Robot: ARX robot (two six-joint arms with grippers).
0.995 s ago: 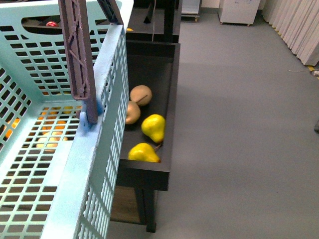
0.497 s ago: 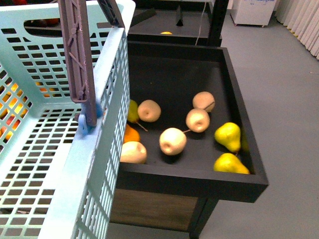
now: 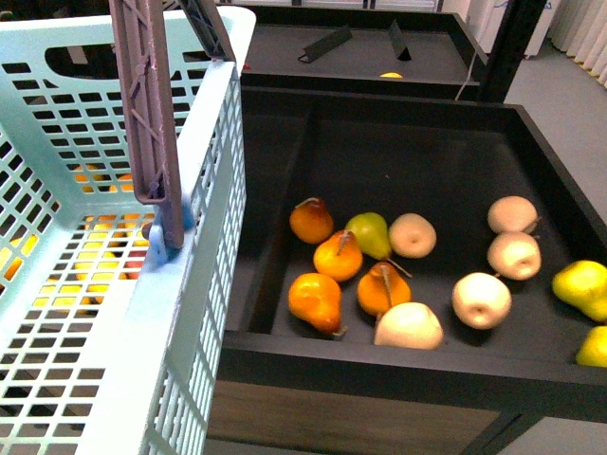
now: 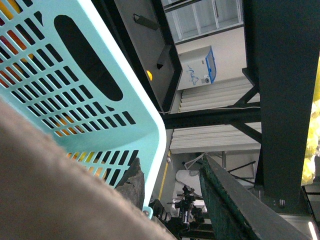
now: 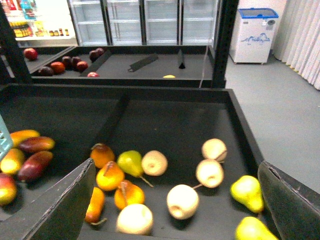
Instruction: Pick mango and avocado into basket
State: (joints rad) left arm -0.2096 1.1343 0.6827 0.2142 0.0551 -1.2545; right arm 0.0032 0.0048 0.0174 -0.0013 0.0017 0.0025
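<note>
Panning left: in the front view the display bin (image 3: 379, 365) is sliding right across frame compared with a second ago. The yellow pears (image 3: 580, 284) that were mid-frame are now sitting at the right edge, and orange pears (image 3: 339, 258) and pale apples (image 3: 481, 300) are coming into view. At left the basket (image 3: 190, 313) is holding its place, with its brown handle (image 3: 142, 104) running up out of frame. Nothing is showing inside it, only yellow-orange shapes glowing through the slots from beyond. Neither arm is showing here.

Left wrist view: the camera is sitting tight against the basket wall, and a blurred brown surface, probably the handle, is filling the near corner. The left gripper (image 4: 170, 170) is likely carrying the basket, but I cannot tell how its jaws are standing.

Right wrist view: the right gripper (image 5: 176, 170) is hanging with its fingers spread wide and nothing between them, facing the pear-and-apple section. The mango (image 5: 22, 136) is lying among other oblong fruit beyond the divider (image 5: 112, 120), in the next compartment, just beside the basket corner. The avocado is not showing in any view.

Judgement: the rig is closing on the mango section. Nothing is picked yet, and the avocado is still needing to be found.
</note>
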